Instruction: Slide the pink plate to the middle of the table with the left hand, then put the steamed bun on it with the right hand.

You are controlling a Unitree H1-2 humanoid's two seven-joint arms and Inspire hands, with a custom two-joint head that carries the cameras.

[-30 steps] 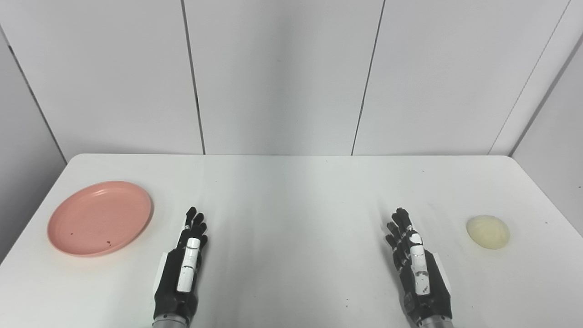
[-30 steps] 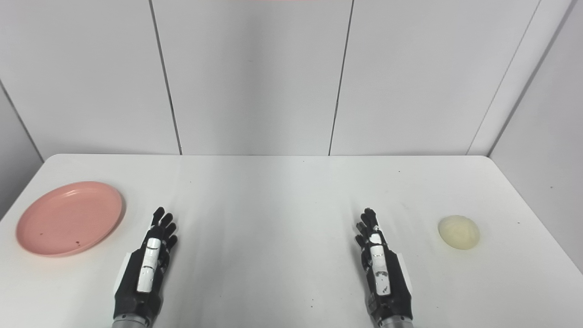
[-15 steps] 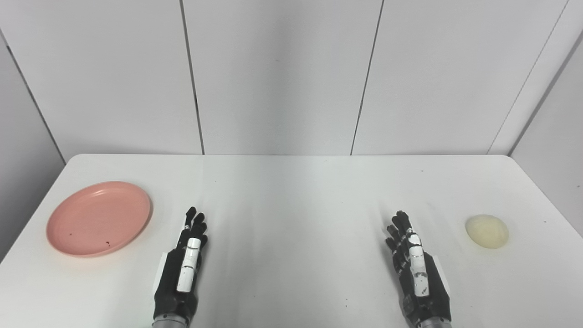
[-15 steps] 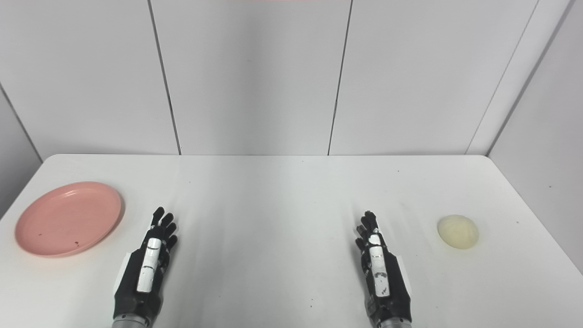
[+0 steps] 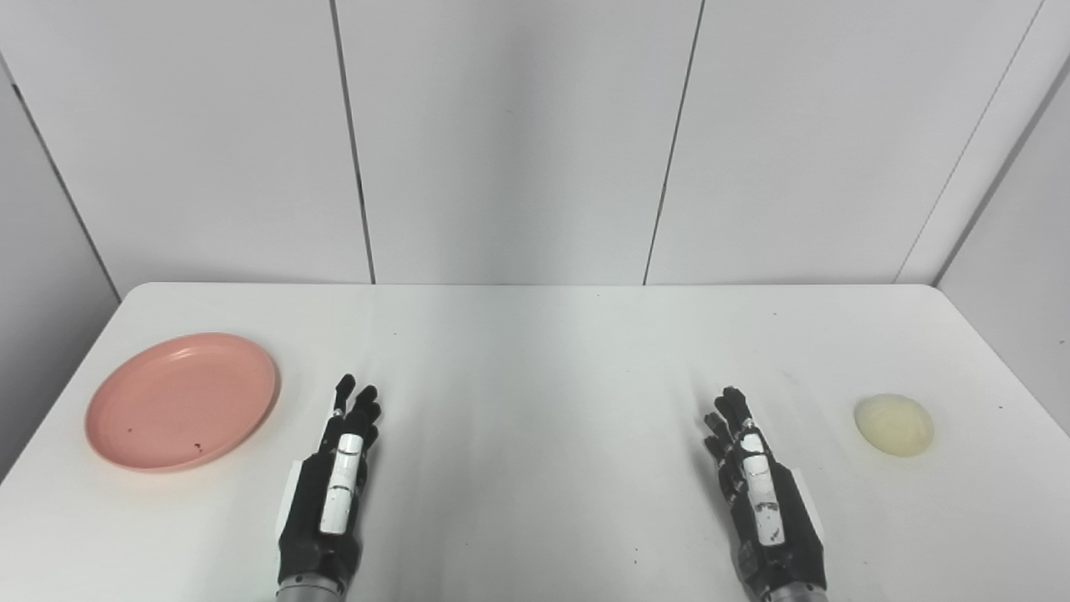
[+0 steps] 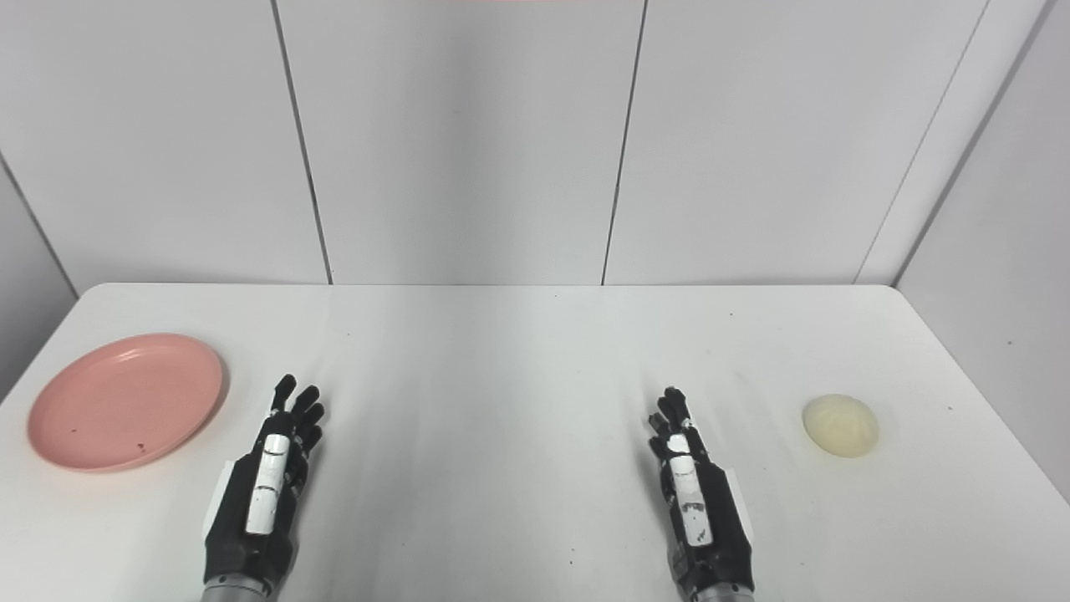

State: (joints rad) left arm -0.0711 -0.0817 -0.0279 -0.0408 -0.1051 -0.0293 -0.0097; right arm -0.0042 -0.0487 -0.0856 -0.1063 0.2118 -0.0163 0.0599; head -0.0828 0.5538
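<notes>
A round pink plate (image 5: 180, 400) lies flat at the left side of the white table (image 5: 535, 351). A pale, domed steamed bun (image 5: 894, 425) sits at the table's right side. My left hand (image 5: 330, 489) hovers low near the front edge, just right of the plate and not touching it, fingers stretched forward, open and holding nothing. My right hand (image 5: 762, 502) is near the front edge left of the bun, a clear gap between them, also open with fingers extended.
White wall panels (image 5: 518, 142) stand behind the table's far edge. The table's rounded corners and side edges are visible at left and right.
My left hand has shifted slightly forward and leftward, toward the plate. My right hand has tilted a little to the left. Plate and bun have stayed in place.
</notes>
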